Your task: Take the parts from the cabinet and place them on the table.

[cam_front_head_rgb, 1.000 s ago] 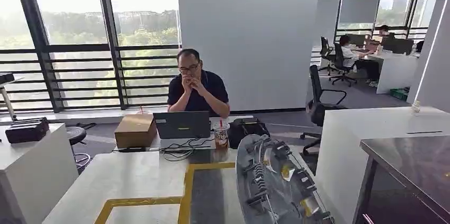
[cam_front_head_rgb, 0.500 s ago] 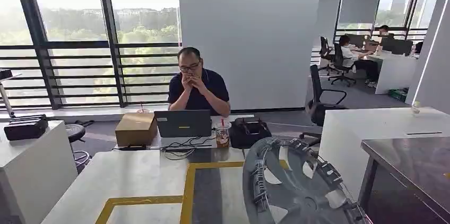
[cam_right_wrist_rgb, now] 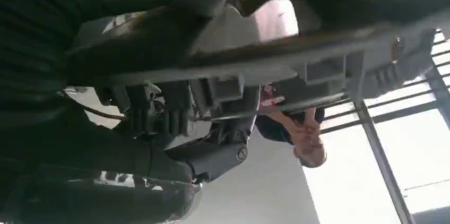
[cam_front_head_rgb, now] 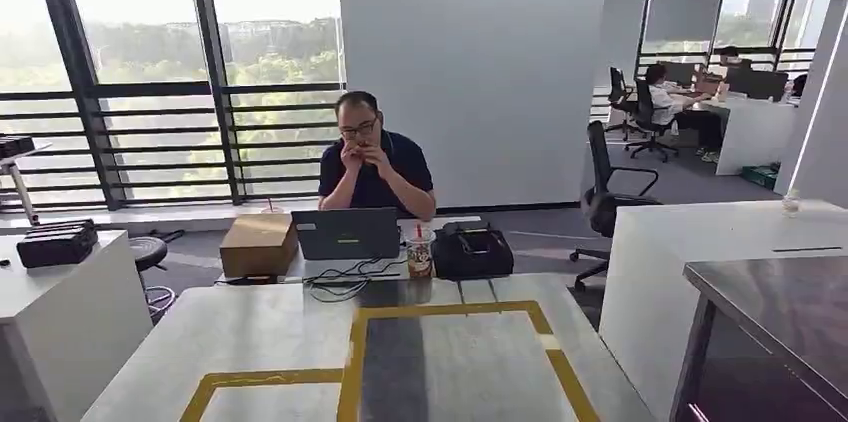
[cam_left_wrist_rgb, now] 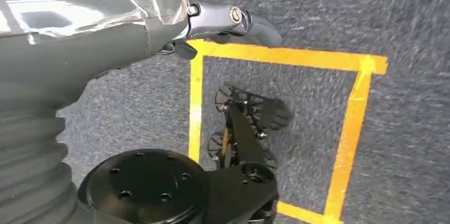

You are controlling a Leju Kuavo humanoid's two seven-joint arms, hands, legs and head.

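A large grey plastic part (cam_right_wrist_rgb: 297,49), ribbed and clipped along its rim, is gripped by the right hand (cam_right_wrist_rgb: 175,112), whose fingers are closed on its edge. The left hand (cam_left_wrist_rgb: 212,22) hangs over grey carpet marked with yellow tape (cam_left_wrist_rgb: 350,112); whether its fingers are apart cannot be told. Ahead, a pale bench (cam_front_head_rgb: 250,332) with yellow tape lines is seen, and a seated person (cam_front_head_rgb: 375,167) behind a laptop (cam_front_head_rgb: 345,234).

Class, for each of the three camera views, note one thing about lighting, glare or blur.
Head view: bright windows wash out, room sharp. Left wrist view: glare on the left robot hand and its silver cover, carpet slightly smeared. Right wrist view: the part is dark and blurred against a blown-out window.
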